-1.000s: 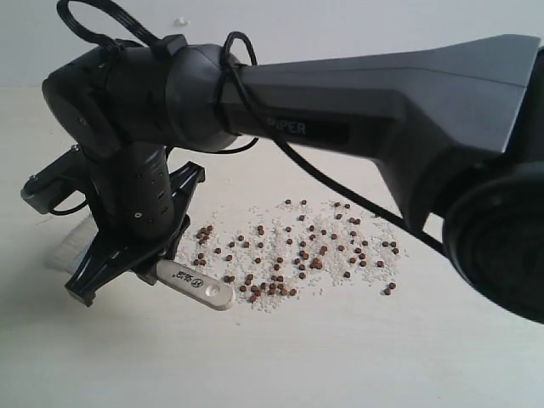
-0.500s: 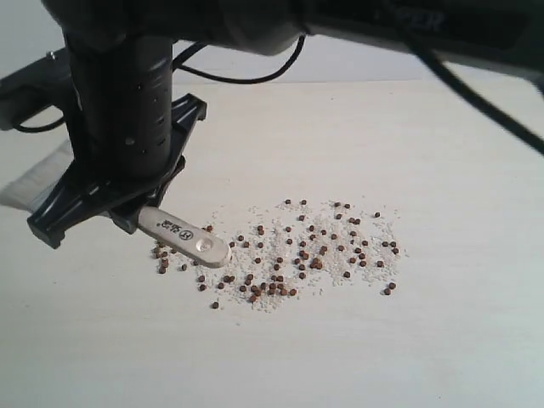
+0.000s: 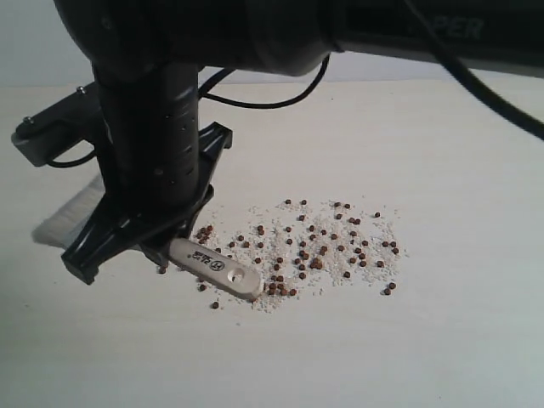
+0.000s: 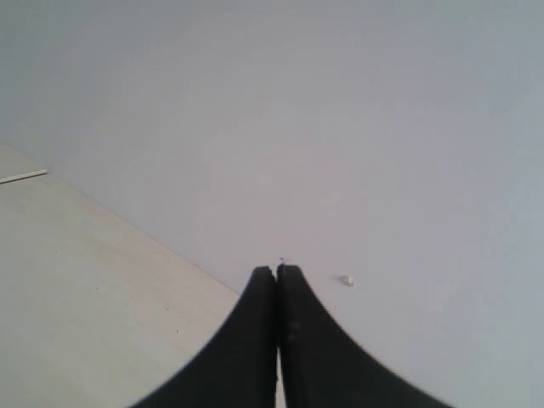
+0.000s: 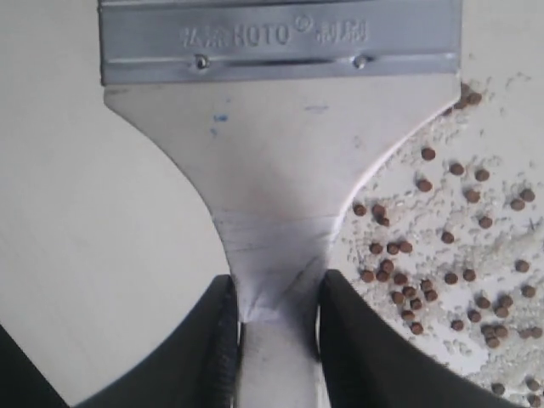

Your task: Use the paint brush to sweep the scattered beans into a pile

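The paint brush [image 5: 280, 170] lies low over the table with my right gripper [image 5: 276, 293] shut on the narrow neck of its wooden handle. Its silver ferrule [image 5: 280, 34] points away from the wrist. In the exterior view the right gripper [image 3: 166, 245] stands left of the beans [image 3: 314, 251]. The brush's holed handle end [image 3: 228, 275] lies over the patch's left edge and the pale bristles [image 3: 72, 217] point left. The beans [image 5: 425, 255], mixed with white grains, lie in a wide loose patch; no tight pile shows. My left gripper [image 4: 278, 270] is shut and empty, away from the beans.
The pale table [image 3: 408, 348] runs back to a grey wall [image 4: 340, 127]. The dark right arm [image 3: 297, 34] and its cable [image 3: 263, 102] span the top of the exterior view. A small white speck [image 4: 346, 280] shows near the left gripper's tips.
My right gripper, with the brush, swung up and left half a second ago, then came back down and right, so the handle end again overlaps the patch's left edge. The left gripper has not moved.
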`<state>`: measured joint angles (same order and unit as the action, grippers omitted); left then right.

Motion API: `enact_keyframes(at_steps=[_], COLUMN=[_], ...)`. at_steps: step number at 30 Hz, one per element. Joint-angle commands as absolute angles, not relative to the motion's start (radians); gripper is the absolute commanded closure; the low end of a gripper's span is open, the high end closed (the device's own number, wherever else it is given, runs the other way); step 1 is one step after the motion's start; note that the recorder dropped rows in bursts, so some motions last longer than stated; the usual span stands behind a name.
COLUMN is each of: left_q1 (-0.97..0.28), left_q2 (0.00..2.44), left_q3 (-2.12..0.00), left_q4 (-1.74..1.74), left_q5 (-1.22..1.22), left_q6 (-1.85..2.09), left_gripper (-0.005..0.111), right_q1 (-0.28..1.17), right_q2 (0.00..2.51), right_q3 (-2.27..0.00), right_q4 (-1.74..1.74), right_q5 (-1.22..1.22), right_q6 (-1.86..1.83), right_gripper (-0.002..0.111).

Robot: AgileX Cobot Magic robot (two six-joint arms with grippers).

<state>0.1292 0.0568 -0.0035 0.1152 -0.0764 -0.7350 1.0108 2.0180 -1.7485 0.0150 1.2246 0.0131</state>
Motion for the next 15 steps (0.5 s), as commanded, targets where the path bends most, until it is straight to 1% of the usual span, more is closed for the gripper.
enact_keyframes(at_steps=[1,9,11,15], left_q1=[0.13,0.13,0.13,0.13], left_q2=[0.055,0.055,0.055,0.055], left_q3=[0.0,0.0,0.0,0.0], left_q4=[0.12,0.12,0.12,0.12], left_q5=[-0.074,-0.118,-0.124,-0.136], left_q6=[-0.733,-0.742,-0.738,-0.739], left_gripper=[0.107,0.107,0.107,0.107], right_q1=[1.008,0.952,0.918,0.864], right_q2=[1.937,1.805,1.772,1.763], right_q3=[-1.664,-1.501,-1.452,-1.422], right_q4=[-0.031,-0.065,-0.063,-0.058], right_q5=[1.221,1.221,1.221,1.221], right_q6=[0.0,0.012,0.0,-0.019], right_gripper=[0.108,0.108,0.108,0.108])
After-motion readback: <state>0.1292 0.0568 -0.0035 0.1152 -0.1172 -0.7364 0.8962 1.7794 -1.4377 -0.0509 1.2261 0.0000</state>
